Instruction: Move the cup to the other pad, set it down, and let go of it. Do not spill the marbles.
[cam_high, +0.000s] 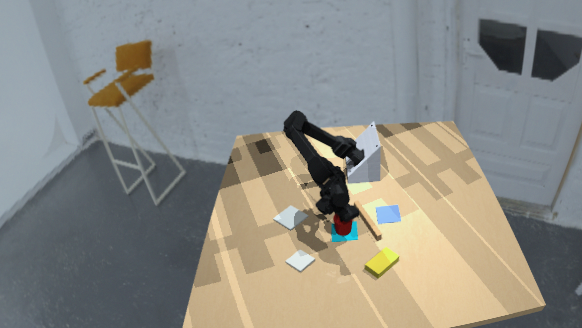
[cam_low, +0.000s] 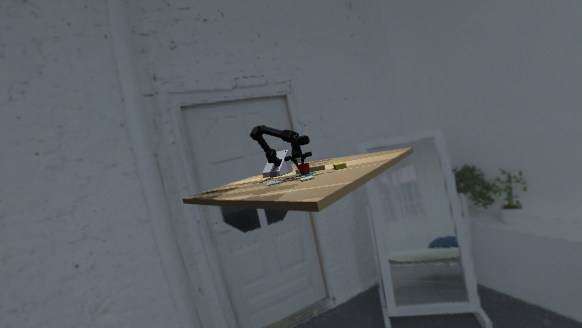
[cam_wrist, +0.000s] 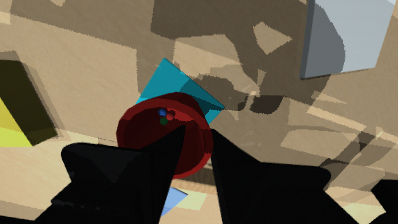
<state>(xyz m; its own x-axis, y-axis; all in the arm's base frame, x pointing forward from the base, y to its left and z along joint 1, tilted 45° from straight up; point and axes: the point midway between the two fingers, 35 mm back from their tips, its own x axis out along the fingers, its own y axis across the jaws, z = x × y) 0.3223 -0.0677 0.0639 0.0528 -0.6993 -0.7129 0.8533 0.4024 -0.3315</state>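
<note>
Tabletop (cam_high: 440, 260): red cup (cam_wrist: 162, 137) on cyan pad (cam_wrist: 172, 90), marbles (cam_wrist: 166, 116) inside.

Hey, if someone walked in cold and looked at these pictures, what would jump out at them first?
The red cup sitting on the teal pad near the middle of the wooden table, with the black gripper right above it, its fingers spread around the cup's rim. In the wrist view, small coloured marbles lie at the bottom of the cup. A yellow block sits nearer the table's front edge.

Yellow block (cam_high: 381, 262), wooden bar (cam_high: 368, 220), orange chair (cam_high: 121, 80) by wall.
</note>
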